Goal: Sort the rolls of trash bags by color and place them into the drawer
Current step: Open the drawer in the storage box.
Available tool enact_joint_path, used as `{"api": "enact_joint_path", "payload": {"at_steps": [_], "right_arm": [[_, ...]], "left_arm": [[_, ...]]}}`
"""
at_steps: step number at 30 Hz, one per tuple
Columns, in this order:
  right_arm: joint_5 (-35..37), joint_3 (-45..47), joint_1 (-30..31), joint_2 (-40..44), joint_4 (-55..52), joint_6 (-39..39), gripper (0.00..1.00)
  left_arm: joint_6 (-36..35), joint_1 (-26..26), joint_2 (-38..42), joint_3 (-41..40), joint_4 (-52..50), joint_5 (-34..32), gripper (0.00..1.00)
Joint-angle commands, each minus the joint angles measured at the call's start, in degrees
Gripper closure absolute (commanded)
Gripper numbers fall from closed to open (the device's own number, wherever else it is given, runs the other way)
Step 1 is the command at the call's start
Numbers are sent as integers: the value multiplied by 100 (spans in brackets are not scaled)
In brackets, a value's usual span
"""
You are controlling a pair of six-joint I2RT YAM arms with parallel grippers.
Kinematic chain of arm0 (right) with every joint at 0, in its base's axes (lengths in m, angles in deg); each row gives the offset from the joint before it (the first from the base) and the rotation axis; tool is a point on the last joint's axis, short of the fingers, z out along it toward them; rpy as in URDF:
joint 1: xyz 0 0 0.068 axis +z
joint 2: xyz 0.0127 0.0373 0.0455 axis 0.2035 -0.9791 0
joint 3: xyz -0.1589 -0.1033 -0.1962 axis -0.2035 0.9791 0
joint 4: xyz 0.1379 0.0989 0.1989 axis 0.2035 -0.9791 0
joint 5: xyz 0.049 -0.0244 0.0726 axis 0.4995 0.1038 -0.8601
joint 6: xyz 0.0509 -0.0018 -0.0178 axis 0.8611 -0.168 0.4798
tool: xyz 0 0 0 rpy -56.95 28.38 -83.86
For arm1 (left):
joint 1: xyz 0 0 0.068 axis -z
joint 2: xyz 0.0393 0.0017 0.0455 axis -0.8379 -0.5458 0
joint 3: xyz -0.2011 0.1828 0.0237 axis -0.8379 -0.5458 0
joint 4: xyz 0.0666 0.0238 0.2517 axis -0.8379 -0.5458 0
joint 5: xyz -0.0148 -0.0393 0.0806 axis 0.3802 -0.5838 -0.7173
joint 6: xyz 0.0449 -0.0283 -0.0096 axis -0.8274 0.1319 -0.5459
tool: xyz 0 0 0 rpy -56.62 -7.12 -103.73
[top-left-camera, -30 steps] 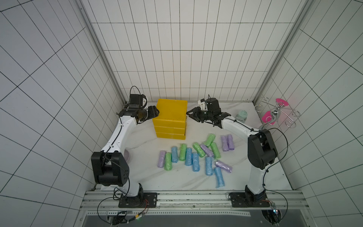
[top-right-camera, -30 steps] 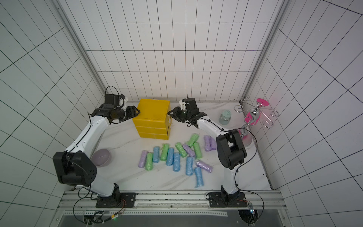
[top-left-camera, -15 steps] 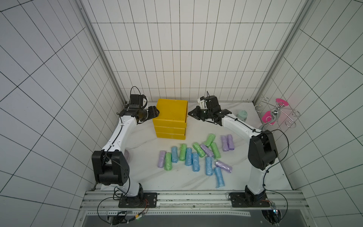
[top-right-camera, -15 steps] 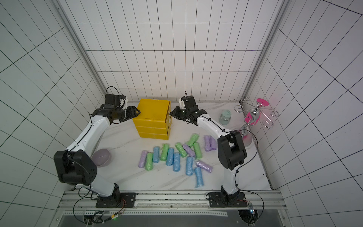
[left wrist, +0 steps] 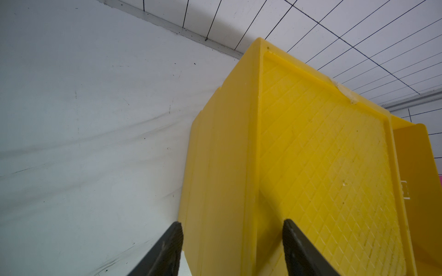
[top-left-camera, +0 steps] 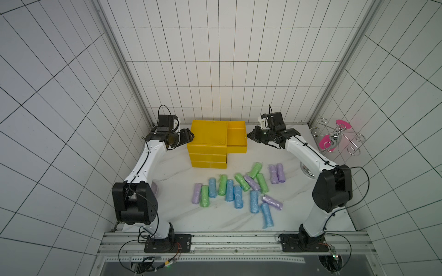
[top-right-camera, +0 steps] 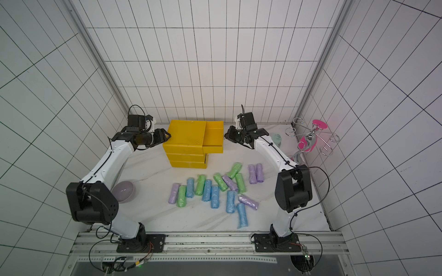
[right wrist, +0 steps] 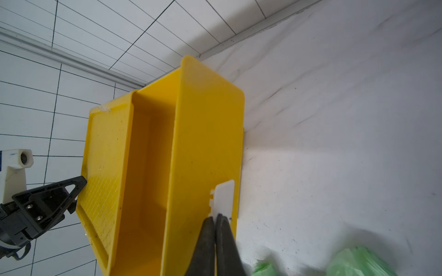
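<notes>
Drawer (top-left-camera: 236, 137): top tier of the yellow cabinet (top-left-camera: 208, 136), standing partly out toward 3 o'clock.

Right end effector (right wrist: 216, 218): at 3 o'clock of the drawer, jaws together, clamped on the white tab (right wrist: 224, 198) on the drawer's front.

Left end effector (left wrist: 232, 229): at 9 o'clock of the cabinet, jaws apart, straddling its upper edge. We cannot tell whether they touch it.

Rolls of trash bags (top-left-camera: 229, 191): blue, green and purple, mixed, lying loose on the bench (top-left-camera: 177, 172) at 5 o'clock of the cabinet. We see none in the drawer.

Purple bowl (top-right-camera: 124, 190): at 8 o'clock.

Mint jar (top-right-camera: 277, 138): at 3 o'clock, behind the right arm.
</notes>
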Motion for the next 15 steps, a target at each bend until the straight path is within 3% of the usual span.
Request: {"api": "enact_joint_path", "payload": {"at_steps": [1,9,15], "right_arm": [[66,134,-115,267,99,-107,98],[0,212,-117,170,148,-76,96],[132,411,-91,248,178,-37,77]], "left_arm": [[-16,-46,-114,-47,-133,-80,35],[-18,-41,-102,-46,-135,-62,35],[-17,-45,-83,-30,-135,-57,35]]}}
